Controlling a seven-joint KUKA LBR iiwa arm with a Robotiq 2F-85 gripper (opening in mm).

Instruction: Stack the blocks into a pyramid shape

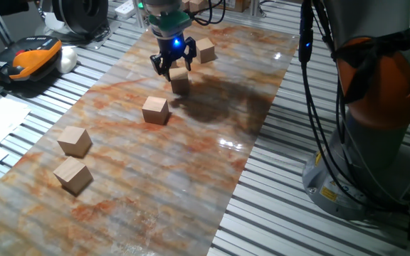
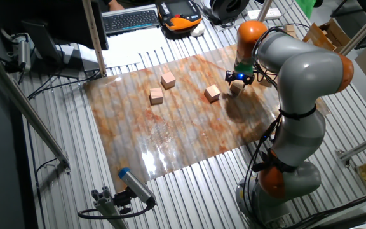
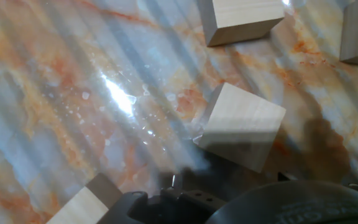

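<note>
I saw the gripper (image 1: 171, 65) with fingers apart just above one light tan wooden cube (image 1: 180, 80) on the marbled bench (image 1: 191, 149).

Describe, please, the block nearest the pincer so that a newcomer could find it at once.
Start at the marbled mat and follow the arm to its pincer at the far end. The block sits right under the fingertips; the other cubes lie apart, farther from the pincer.

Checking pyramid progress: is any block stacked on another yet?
No. In one fixed view every visible block, including the one under the gripper, rests directly on the marbled sheet; none is stacked.
</note>
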